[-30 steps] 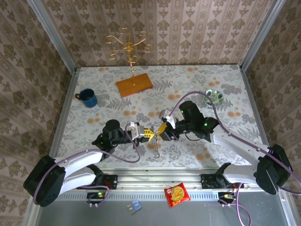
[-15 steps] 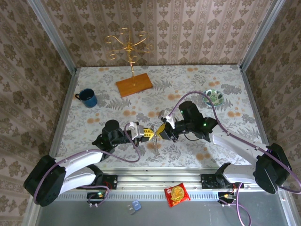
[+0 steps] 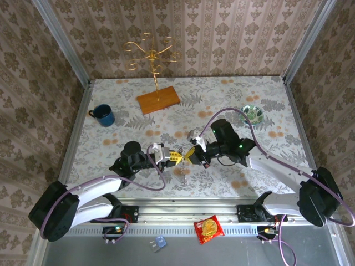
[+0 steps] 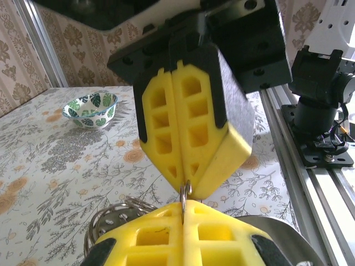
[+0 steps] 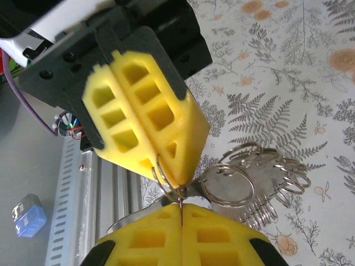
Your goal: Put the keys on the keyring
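My left gripper [image 3: 178,157] and right gripper [image 3: 191,153] meet tip to tip above the table's near middle, both shut. Between them they pinch one small split ring [image 4: 186,193], whose thin wire enters the seam of each pair of yellow fingers. In the right wrist view the ring [image 5: 166,183] loops round the left gripper's tip [image 5: 175,180] and meets my right gripper [image 5: 181,206]. A bunch of steel rings on a flat metal tag [image 5: 260,183] hangs beside it. A curved grey band, apparently the keyring [image 5: 125,219], passes under the fingers. I cannot make out the keys.
A blue mug [image 3: 103,115] stands at the far left. At the back stands a gold hook stand on a wooden base [image 3: 158,100]. A patterned bowl [image 3: 252,114] sits far right. A snack packet [image 3: 208,228] and a small blue item [image 3: 159,243] lie beyond the front rail.
My right gripper has closed from partly open to shut on the ring at the left gripper's tip. The left gripper has stayed shut and still.
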### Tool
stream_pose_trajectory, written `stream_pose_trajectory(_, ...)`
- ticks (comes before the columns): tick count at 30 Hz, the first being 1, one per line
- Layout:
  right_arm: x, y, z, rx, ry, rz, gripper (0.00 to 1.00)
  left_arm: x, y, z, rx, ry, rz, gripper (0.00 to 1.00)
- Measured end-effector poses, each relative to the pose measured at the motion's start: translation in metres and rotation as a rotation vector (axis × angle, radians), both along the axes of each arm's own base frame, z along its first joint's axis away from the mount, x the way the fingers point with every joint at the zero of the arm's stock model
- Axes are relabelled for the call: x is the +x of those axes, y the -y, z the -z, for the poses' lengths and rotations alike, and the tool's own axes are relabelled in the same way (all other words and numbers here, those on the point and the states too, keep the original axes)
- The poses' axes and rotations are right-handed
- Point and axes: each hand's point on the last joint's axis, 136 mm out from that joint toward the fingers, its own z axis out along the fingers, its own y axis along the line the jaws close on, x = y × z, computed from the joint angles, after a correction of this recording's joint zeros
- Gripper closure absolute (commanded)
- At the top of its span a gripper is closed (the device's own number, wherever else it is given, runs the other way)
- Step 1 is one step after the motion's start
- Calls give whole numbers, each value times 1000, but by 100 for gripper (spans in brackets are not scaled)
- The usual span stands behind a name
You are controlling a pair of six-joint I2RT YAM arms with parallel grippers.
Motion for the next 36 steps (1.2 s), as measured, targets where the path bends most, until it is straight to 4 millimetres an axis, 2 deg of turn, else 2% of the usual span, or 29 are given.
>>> stream_pose_trajectory(5, -3, -3, 11, -1, -69, -22, 99, -1, 0, 6, 5, -24, 3, 100)
stream_pose_trajectory(8, -2, -2, 9, 4, -65, -18, 76, -1, 1, 4, -4, -17, 7, 100)
stream_pose_trajectory(9, -1, -2, 8, 10, -53, -17, 71, -2, 1, 3, -8, -14, 11, 100)
stream_pose_trajectory(11, -2, 1, 7, 19, -29, -6, 66, -2, 1, 0, -18, -6, 16, 100)
stream_pose_trajectory(15, -6, 9, 3, 46, 49, 13, 65, -3, 2, -3, -33, -1, 22, 100)
stream_pose_trajectory(21, -5, 12, 1, 79, 179, 26, 66, -2, 5, -1, -42, -24, 29, 100)
stream_pose_trajectory(31, 1, 0, -12, 117, 285, 27, 74, -5, 7, -4, -58, -32, 43, 100)
stream_pose_trajectory(33, 0, -2, -10, 118, 282, 21, 78, -5, 7, -4, -58, -34, 41, 100)
stream_pose_trajectory(36, -2, -4, -9, 121, 274, 11, 99, -3, 7, -2, -55, -42, 31, 100)
